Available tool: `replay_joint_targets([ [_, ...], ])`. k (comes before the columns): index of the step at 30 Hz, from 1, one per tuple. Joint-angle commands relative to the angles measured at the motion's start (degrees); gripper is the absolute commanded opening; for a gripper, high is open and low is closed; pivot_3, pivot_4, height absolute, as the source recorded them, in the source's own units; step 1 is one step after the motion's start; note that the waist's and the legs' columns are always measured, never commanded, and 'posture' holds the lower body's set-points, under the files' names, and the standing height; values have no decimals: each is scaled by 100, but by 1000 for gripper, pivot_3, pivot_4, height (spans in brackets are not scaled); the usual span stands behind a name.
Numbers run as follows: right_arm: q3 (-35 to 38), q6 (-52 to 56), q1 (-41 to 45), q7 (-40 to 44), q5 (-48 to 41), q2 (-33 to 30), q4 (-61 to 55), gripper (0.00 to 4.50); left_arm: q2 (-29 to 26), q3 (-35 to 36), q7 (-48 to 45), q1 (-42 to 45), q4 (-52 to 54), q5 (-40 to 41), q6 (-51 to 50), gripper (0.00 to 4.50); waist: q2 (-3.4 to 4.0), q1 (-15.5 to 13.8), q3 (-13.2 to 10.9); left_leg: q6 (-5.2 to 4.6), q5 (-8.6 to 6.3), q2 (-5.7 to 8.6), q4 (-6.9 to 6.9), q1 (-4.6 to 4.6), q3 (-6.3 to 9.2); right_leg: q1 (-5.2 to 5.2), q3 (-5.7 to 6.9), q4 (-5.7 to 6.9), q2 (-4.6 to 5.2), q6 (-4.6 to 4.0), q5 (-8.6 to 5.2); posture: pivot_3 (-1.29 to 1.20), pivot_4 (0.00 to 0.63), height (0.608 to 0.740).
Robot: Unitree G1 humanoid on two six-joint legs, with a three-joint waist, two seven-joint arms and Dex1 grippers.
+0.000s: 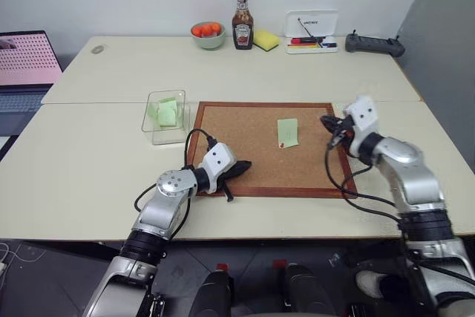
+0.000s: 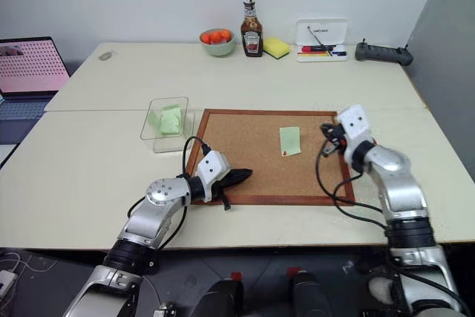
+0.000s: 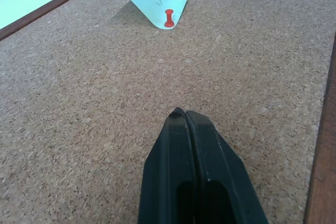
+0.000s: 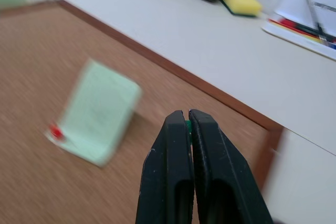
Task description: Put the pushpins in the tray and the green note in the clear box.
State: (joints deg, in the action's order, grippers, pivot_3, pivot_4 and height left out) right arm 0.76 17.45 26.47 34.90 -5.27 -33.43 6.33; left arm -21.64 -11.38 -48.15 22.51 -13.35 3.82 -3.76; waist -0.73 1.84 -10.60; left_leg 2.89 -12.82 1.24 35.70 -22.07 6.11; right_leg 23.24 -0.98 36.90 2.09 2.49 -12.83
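The green note (image 1: 287, 132) lies on the cork board (image 1: 252, 161), one corner held down by a red pushpin (image 3: 168, 18). My right gripper (image 1: 327, 121) hovers over the board's right edge, shut on a tiny green pushpin (image 4: 188, 125) that peeks out between its fingertips. Low over the board's near left corner, my left gripper (image 1: 245, 165) is shut and holds nothing. The clear box (image 1: 165, 115) stands just left of the board with pale green slips inside. The tray is in view.
At the back of the table stand a green bowl of oranges (image 1: 208, 34), a sauce bottle (image 1: 242, 21), a yellow sponge (image 1: 266, 39), a white marker tray (image 1: 312, 35) and a black controller (image 1: 375, 44). A laptop (image 1: 26, 64) sits far left, near a small grey round thing (image 1: 97, 49).
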Motion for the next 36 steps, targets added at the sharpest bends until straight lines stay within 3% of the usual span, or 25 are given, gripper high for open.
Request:
replay_joint_targets([
  [1,-98,-332,-135,-134,637,-511,171,68,-12,-241,-85,-172,-238,-162,-106,0,2,9,1,0,0,-1,0,1,-2,0,0,0,0,0,0,0,150,740],
  [11,-248,-554,-181,-440,1303,-816,861,68,-7,-263,-99,-126,-291,-169,-65,0,2,2,1,0,0,0,3,2,-5,-2,-3,1,0,0,-1,0,150,740],
  [30,109,-460,109,-510,1022,-719,726,3714,-35,-250,-92,-144,-320,-171,-29,0,2,0,1,0,0,0,3,2,-4,-3,-2,1,0,1,0,0,150,740],
  [36,158,-67,127,86,199,-300,55,3714,-37,-250,-107,-105,-361,-169,-18,0,2,4,1,0,0,-2,3,3,-2,-4,-1,2,-1,2,0,0,150,740],
])
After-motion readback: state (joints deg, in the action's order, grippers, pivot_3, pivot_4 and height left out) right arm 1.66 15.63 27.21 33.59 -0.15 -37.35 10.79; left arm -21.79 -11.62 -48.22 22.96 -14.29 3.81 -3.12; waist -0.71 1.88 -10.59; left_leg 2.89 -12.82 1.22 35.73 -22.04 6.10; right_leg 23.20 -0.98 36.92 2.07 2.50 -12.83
